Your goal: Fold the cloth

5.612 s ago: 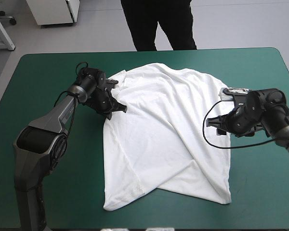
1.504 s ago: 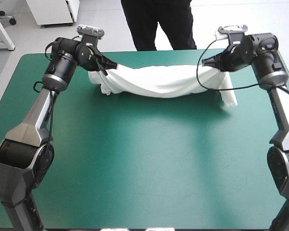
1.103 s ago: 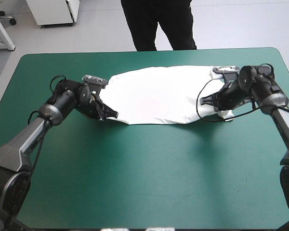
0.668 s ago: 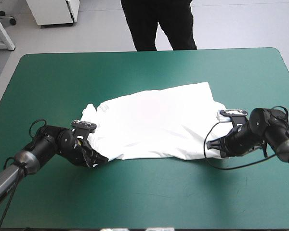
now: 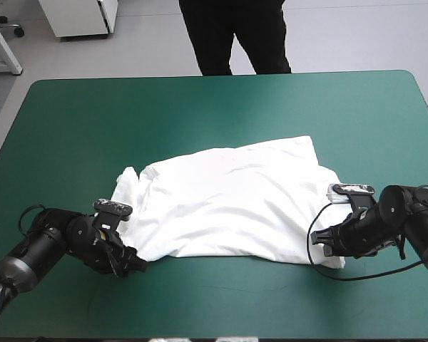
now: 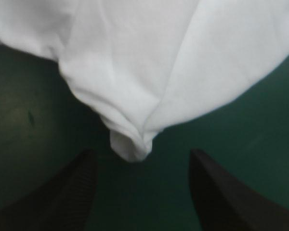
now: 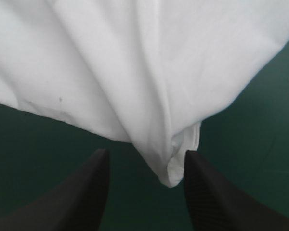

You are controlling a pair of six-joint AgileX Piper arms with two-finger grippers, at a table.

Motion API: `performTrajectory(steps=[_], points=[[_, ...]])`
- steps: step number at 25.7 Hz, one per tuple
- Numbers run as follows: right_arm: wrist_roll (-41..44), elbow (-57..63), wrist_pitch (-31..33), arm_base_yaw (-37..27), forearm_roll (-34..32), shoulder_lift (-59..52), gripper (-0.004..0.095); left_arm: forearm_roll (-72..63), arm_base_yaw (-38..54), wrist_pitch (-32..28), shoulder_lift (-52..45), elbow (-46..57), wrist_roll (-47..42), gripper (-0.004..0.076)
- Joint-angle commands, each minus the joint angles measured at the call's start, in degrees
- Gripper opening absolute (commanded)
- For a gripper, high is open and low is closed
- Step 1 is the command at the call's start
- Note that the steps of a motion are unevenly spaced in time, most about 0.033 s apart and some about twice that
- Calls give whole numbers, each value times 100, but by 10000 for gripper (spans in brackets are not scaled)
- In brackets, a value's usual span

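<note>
The white T-shirt [image 5: 228,203] lies folded in a wide band across the middle of the table, its near edge toward the front. My left gripper [image 5: 132,260] rests low at the band's near left corner. In the left wrist view its black fingers [image 6: 72,192] stand apart, and the T-shirt's corner [image 6: 130,144] lies loose just ahead of the left gripper [image 6: 143,154]. My right gripper [image 5: 327,246] sits at the near right corner. The right gripper [image 7: 147,155] is open too, and a corner of the T-shirt [image 7: 135,62] reaches between its fingers [image 7: 216,192] without being pinched.
The teal-green cover [image 5: 214,107] shows on every side of the T-shirt, widest toward the far edge. The table's front edge runs a short way behind both arms.
Both arms drew the T-shirt from the far side toward the front and laid it down. Just before now both grippers opened and let go of its corners.
</note>
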Motion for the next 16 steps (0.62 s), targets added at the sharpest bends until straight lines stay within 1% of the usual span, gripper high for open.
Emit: performTrajectory(steps=[1, 3, 5, 8, 10, 16], points=[[21, -333, -15, -3, 89, -161, 559, -58, -11, 542, -141, -322, -252, 538], [127, -693, 9, -3, 13, -289, 559, 97, -11, 713, -194, -712, -353, 531], [340, -1127, 144, -3, -245, -416, 547, 363, -11, 713, -295, -1194, -506, 531], [386, -1497, 386, -3, -525, -457, 536, 703, -11, 758, -292, -1686, -716, 531], [386, -1699, 507, -3, -592, -467, 536, 898, -11, 826, -242, -1978, -805, 531], [386, -1876, 495, -3, -625, -467, 536, 1319, 128, 990, 124, -2488, -909, 531]])
